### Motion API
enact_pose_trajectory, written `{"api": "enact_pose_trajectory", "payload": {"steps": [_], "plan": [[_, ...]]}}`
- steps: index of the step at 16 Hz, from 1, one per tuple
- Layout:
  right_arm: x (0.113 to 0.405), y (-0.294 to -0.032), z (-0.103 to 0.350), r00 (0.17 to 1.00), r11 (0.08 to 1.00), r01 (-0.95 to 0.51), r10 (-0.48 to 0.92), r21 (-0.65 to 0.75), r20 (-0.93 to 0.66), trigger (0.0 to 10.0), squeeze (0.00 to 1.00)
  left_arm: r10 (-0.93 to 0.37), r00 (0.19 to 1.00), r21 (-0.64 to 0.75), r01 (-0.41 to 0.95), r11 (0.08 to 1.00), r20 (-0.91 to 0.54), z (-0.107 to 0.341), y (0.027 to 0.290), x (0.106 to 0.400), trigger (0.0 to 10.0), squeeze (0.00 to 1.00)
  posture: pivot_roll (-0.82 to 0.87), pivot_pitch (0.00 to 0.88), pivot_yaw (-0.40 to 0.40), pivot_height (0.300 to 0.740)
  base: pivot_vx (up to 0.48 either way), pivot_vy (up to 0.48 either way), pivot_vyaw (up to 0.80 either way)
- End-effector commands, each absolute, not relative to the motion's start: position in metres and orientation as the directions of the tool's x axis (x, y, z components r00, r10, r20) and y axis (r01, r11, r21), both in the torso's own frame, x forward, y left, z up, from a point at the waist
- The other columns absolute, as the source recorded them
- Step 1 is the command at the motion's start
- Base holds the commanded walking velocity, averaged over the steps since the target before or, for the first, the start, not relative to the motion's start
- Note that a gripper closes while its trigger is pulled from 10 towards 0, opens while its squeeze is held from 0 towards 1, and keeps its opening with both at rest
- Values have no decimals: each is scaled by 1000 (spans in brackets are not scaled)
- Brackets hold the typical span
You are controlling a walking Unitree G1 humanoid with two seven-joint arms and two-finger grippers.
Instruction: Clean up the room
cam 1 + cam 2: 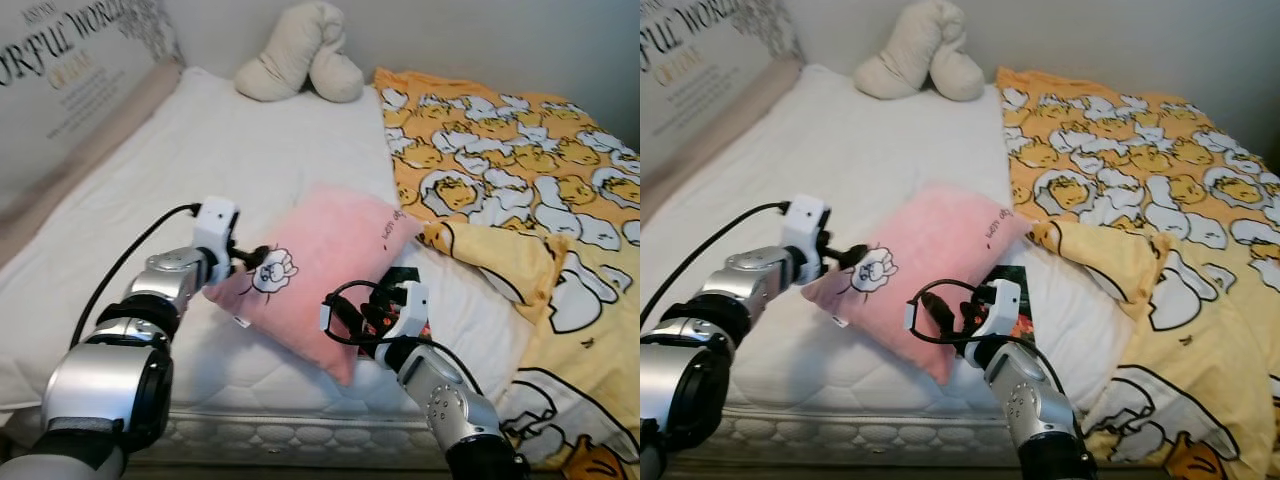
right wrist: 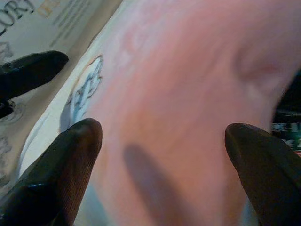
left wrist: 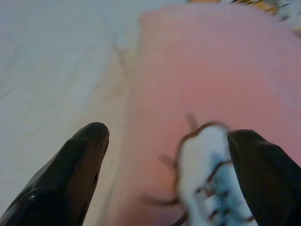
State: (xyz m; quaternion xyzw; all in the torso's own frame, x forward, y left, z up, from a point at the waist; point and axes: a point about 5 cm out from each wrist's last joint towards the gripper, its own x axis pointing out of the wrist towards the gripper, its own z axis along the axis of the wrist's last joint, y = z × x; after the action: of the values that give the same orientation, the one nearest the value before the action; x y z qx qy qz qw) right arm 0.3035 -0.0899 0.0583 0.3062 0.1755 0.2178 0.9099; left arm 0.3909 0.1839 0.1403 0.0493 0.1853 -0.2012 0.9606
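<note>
White mattress (image 1: 120,250) ahead, pink pillow (image 1: 330,265) between my two grippers.

From the head views, the pillow lies tilted near the bed's front edge, just beside the yellow duck-print blanket (image 1: 520,170), with a cream cushion (image 1: 300,50) up by the wall. My left gripper (image 1: 258,258) sits at the pillow's left corner by its printed patch, and my right gripper (image 1: 365,315) is at the lower right edge. Left wrist view: both fingers (image 3: 75,169) spread wide, pillow in the gap, nothing pinched. Right wrist view: fingers (image 2: 70,160) wide apart too, pink fabric between them. I judge I'm at the reach-to-grasp step; next I need to close both sides together and lift evenly so the soft pillow doesn't slip.
</note>
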Motion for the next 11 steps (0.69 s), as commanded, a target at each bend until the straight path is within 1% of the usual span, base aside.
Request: {"api": "enact_pose_trajectory", "payload": {"steps": [1,2,3,4,5,8,9,10,11], "plan": [[304,-97,65,874,721,-264,460,640,-157,10000,0,-408,860,29,437,899,-308,159,179,398,10000,0,42,95,-35,740,0,0,0],[299,-101,62,884,743,-254,439,619,-164,10000,0,-418,850,62,459,886,-321,158,177,397,10000,0,29,96,-30,740,0,0,0],[296,-104,53,878,760,-245,437,602,-194,10000,0,-388,845,120,457,882,-368,149,173,396,10000,0,23,97,-28,740,0,0,0],[297,-105,49,874,764,-241,438,599,-208,10000,0,-306,860,212,415,885,-408,141,174,394,10000,0,17,100,-21,740,0,0,0],[300,-106,46,872,769,-236,437,593,-219,10000,0,-246,871,261,378,888,-425,135,176,393,10000,0,11,102,-17,740,0,0,0],[305,-106,38,861,781,-226,440,583,-256,10000,0,-180,885,283,321,904,-429,129,176,392,10000,0,-1,111,-13,740,0,0,0],[306,-104,36,855,785,-226,443,577,-268,10000,0,-182,883,277,323,905,-434,128,175,391,10000,0,5,117,-14,740,0,0,0],[312,-90,38,834,770,-262,484,582,-265,10000,0,-237,849,228,377,898,-472,119,167,388,10000,0,9,127,-14,740,0,0,0],[314,-85,40,829,760,-271,496,590,-258,10000,0,-250,840,212,388,897,-482,117,165,387,10000,0,13,129,-14,740,0,0,0]]}}
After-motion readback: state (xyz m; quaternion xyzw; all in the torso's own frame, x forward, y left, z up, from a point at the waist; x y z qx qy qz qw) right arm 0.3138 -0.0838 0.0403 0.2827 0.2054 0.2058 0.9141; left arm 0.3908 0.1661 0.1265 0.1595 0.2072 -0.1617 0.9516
